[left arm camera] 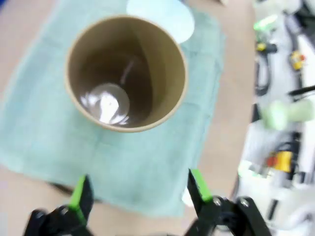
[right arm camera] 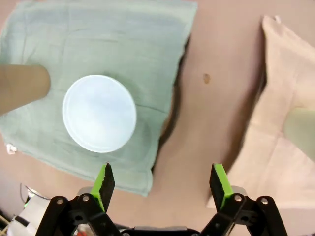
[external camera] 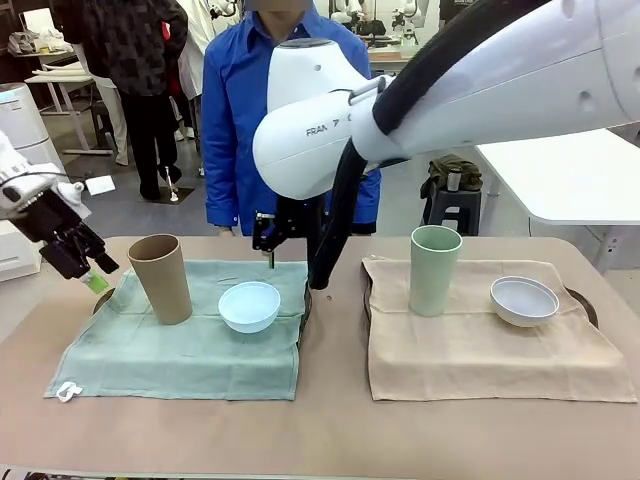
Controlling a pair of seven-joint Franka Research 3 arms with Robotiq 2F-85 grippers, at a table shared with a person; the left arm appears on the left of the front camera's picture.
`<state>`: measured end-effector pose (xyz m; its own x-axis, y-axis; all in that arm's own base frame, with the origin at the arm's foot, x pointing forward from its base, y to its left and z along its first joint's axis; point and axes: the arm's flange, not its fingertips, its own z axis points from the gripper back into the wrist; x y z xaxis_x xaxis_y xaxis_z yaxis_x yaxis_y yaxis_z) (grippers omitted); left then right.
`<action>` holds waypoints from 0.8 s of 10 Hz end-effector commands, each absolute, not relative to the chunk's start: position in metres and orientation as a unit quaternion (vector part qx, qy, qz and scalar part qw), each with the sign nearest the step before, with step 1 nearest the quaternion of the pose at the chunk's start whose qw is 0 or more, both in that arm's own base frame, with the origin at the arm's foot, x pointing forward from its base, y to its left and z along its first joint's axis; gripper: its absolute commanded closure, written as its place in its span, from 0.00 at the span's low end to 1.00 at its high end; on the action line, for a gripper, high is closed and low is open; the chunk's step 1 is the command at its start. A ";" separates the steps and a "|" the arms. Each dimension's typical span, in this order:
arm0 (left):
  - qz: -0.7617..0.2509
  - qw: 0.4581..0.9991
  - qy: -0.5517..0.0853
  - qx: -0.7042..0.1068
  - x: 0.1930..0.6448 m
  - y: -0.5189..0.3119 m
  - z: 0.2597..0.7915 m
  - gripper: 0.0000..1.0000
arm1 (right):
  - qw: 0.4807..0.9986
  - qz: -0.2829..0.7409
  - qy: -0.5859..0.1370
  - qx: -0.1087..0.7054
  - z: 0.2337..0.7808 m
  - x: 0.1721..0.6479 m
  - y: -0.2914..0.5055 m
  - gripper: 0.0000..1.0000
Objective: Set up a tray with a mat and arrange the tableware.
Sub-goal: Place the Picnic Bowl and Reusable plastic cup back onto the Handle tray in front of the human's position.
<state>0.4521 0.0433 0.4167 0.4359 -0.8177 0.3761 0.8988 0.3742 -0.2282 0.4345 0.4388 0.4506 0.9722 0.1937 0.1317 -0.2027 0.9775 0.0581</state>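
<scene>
We see two mats side by side on the table (external camera: 330,440). On the left mat (external camera: 180,355), a cup (external camera: 162,278) stands left of a bowl (external camera: 249,306). On the right mat (external camera: 480,350), another cup (external camera: 434,270) stands left of another bowl (external camera: 524,300).

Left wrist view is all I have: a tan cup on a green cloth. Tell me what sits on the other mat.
Observer: On the beige mat stand a pale green cup and a white bowl.
Operator: Report the right gripper.
Observer: The right gripper hangs open above the bare table, beside the green mat's edge, holding nothing.
Operator: Say what stands next to my tan cup.
Observer: A light blue bowl sits upright on the green mat, to the robot's right of the tan cup, apart from it.
</scene>
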 end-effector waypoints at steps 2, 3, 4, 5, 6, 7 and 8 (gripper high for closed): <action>-0.439 0.890 -0.032 -0.119 0.436 0.010 0.459 0.00 | 0.993 0.069 -0.099 0.004 0.485 0.398 0.393 0.00; -0.404 0.909 -0.035 -0.097 0.435 -0.002 0.477 0.00 | 0.991 0.054 -0.121 -0.003 0.506 0.385 0.378 0.00; -0.378 0.922 -0.035 -0.077 0.434 -0.014 0.491 0.00 | 0.990 0.040 -0.136 -0.011 0.523 0.373 0.367 0.00; -0.373 0.925 -0.038 -0.055 0.434 -0.025 0.507 0.00 | 0.988 0.024 -0.150 -0.016 0.541 0.362 0.356 0.00; -0.349 0.935 -0.050 -0.045 0.431 -0.036 0.527 0.00 | 0.987 0.013 -0.162 -0.019 0.557 0.349 0.349 0.00; -0.314 0.946 -0.073 -0.031 0.427 -0.046 0.543 0.00 | 0.986 0.006 -0.168 -0.024 0.573 0.335 0.340 0.00; -0.298 0.950 -0.089 -0.015 0.419 -0.055 0.554 0.00 | 0.985 0.000 -0.170 -0.030 0.583 0.325 0.334 0.00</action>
